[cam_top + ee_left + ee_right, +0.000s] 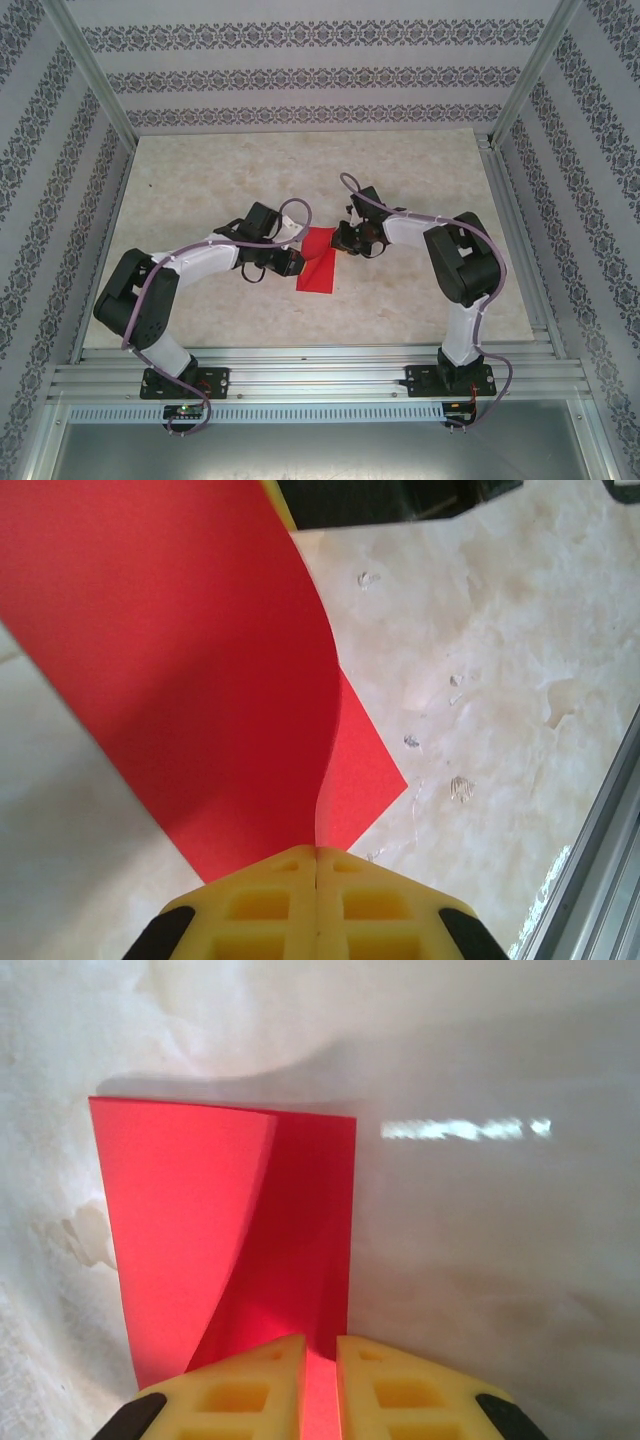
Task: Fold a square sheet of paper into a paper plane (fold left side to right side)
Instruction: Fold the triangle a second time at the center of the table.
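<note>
Left gripper is clamped on the paper, holding its left flap up in a curl. That flap's way lies rightward, toward the right gripper, whose jaws stand slightly parted over the sheet's far-right edge, mid-surface.

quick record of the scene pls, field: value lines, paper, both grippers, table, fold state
paper: red, on the table, part-folded, one flap lifted and curving over
left gripper: shut on the edge of the lifted flap
right gripper: narrow gap between its fingers, at the opposite edge, red showing through the gap; contact unclear
table: pale marbled top
fold: not yet pressed flat
</note>
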`<state>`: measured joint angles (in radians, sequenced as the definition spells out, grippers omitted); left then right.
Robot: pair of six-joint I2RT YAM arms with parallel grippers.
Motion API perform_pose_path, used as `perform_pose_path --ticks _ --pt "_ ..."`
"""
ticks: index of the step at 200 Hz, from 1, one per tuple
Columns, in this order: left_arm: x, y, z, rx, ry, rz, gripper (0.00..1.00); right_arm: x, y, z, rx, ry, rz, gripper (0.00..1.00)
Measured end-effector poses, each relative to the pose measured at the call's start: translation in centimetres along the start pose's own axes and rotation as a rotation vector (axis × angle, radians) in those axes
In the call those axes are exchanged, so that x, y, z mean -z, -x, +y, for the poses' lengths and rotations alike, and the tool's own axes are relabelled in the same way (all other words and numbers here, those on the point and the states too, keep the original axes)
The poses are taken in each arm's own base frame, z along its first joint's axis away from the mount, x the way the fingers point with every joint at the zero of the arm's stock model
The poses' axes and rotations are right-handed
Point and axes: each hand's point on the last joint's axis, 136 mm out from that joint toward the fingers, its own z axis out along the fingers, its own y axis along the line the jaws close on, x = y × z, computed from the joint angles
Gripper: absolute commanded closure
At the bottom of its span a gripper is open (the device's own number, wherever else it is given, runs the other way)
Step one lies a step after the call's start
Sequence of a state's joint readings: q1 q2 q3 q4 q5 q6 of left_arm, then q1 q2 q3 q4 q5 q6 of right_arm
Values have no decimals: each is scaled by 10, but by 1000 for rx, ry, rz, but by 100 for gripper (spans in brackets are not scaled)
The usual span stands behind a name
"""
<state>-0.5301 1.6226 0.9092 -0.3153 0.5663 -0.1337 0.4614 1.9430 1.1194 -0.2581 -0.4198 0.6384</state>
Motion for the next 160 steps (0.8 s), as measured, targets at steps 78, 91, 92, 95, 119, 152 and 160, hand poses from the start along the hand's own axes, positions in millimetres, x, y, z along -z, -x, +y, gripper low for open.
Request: perform_pose_path --ticks 78,91,92,95,119,152,160 --pt "-3 -3 8 17 31 1 93 -7 6 12 89 13 8 80" --pt "-3 -1 9 17 36 -2 93 -3 6 12 97 8 2 79" --pt "-3 -1 9 17 37 -2 93 -3 6 13 98 8 1 79" --pt "-3 -1 9 17 37 -3 93 -1 6 13 100 9 -1 79" --pt "-2 3 12 19 47 -12 93 20 6 20 114 12 -37 81" --pt "-3 2 16 28 57 -9 93 36 -10 25 111 33 -64 90" --pt "-3 2 17 28 58 -8 93 33 -19 24 99 35 -55 91"
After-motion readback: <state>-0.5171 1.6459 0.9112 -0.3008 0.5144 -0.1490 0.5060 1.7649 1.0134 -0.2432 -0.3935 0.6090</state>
